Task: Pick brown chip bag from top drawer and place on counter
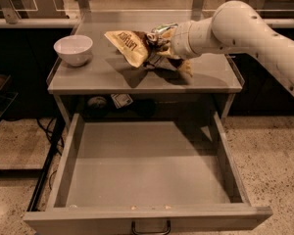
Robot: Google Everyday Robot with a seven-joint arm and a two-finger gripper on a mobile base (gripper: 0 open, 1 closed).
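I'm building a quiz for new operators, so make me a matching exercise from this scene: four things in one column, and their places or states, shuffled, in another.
1 brown chip bag
2 white bowl
3 top drawer
4 gripper

A pulled open below the counter
B standing on the counter's left end
C opening on the bag, over the counter's middle
D crumpled, held up by the arm

Pairs: 1-D, 2-B, 3-A, 4-C
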